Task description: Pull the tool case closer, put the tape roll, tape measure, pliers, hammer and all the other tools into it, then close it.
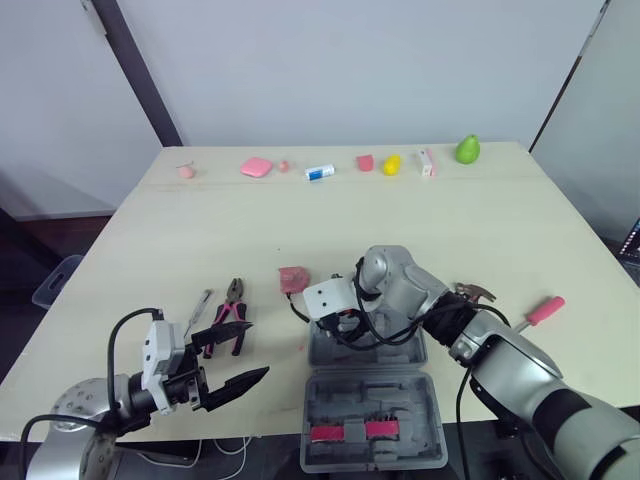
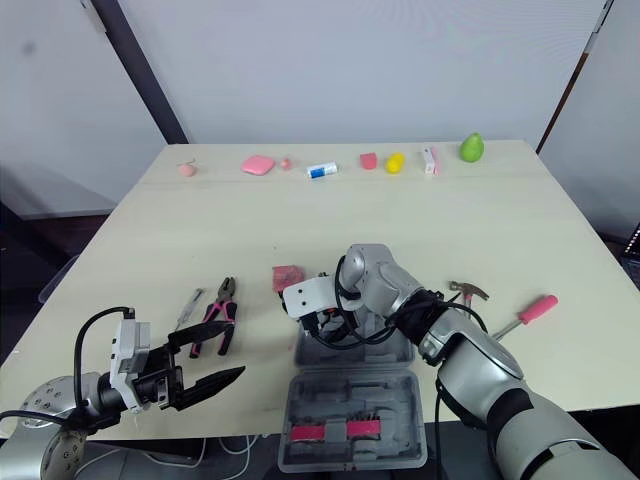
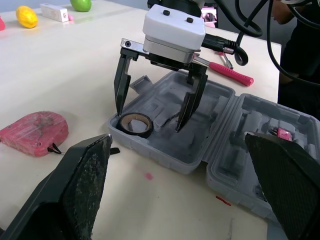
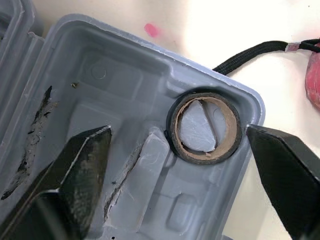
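One tape roll (image 3: 134, 131), one tool case (image 3: 170, 159)

Matt plast. case (image 4: 95, 75); cardbd-core tape roll (image 4: 202, 155)

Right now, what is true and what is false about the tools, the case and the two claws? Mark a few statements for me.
The tape roll lies inside the open tool case. True.
The right claw is shut on the tape roll. False: the right claw stands open over the roll.
The pliers are in the case. False: the pliers lie on the table, left of it.
The left claw is open and empty. True.
The hammer lies on the table. True.
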Controlling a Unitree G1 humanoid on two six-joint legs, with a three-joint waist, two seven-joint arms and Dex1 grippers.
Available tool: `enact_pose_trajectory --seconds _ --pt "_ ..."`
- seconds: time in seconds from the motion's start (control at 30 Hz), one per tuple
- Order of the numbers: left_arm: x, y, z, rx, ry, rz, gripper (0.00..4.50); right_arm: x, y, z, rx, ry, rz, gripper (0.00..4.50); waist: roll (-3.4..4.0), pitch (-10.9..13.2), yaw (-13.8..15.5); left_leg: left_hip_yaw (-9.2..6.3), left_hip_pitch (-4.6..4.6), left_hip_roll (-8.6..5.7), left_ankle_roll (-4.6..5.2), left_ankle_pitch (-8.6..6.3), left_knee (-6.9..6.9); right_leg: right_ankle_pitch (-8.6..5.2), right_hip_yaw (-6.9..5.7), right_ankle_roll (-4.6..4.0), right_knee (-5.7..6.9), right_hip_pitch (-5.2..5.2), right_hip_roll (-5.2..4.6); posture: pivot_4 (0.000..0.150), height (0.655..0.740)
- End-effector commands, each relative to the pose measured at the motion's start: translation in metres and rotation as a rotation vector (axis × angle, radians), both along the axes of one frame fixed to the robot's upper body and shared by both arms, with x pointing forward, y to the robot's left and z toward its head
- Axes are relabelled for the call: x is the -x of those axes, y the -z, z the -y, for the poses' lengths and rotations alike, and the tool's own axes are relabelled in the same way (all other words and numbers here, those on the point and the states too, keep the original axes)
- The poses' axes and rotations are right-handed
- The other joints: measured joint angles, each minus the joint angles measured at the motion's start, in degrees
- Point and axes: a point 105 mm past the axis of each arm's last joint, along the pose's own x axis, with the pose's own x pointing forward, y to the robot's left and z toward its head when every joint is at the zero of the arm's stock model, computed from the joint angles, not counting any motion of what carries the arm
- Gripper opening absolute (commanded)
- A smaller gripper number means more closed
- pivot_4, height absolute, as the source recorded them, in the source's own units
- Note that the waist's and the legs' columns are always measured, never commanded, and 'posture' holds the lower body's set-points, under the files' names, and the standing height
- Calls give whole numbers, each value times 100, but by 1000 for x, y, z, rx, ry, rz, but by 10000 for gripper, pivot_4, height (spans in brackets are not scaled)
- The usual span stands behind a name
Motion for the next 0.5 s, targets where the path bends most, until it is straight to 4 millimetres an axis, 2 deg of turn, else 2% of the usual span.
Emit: enact_pose_trajectory --seconds 0.03,0.27,0.3,0.33,0.4,0.43,0.5 --pt "-1 -6 4 -1 23 26 45000 1 -29 -9 -131 3 12 42979 0 0 0 0 0 0 0 0 0 0 0 0 0 0 0 1500 7400" --pt "-7 -14 7 12 34 49 45000 2 -57 -11 -445 95 -40 42979 -1 0 5 -1 -1 3 0 0 0 0 -1 0 -1 0 -1 1500 7400" --pt "-7 -14 7 11 36 49 45000 3 -60 -10 -491 116 -59 39378 -1 0 5 -1 -1 3 0 0 -1 0 0 0 -2 1 -2 1500 7400" --pt "-8 -14 7 11 38 49 45000 5 -62 -9 -529 135 -77 39378 -2 0 8 0 -1 3 0 0 -2 0 0 0 -2 0 -2 1500 7400" --pt "-8 -14 7 12 41 46 45000 8 -61 -8 -580 166 -106 31520 -2 0 9 -1 -2 3 0 0 -6 0 0 1 -5 0 -2 1500 7400" --pt "-8 -14 7 13 43 44 45000 10 -60 -8 -597 174 -118 29039 -2 0 10 -1 -2 3 0 0 -7 0 0 1 -6 0 -2 1500 7400" --pt "-8 -13 8 13 45 42 45000 12 -56 -7 -621 199 -137 17792 -2 0 -3 0 -2 3 0 0 -12 0 0 1 -10 0 -2 1500 7400"
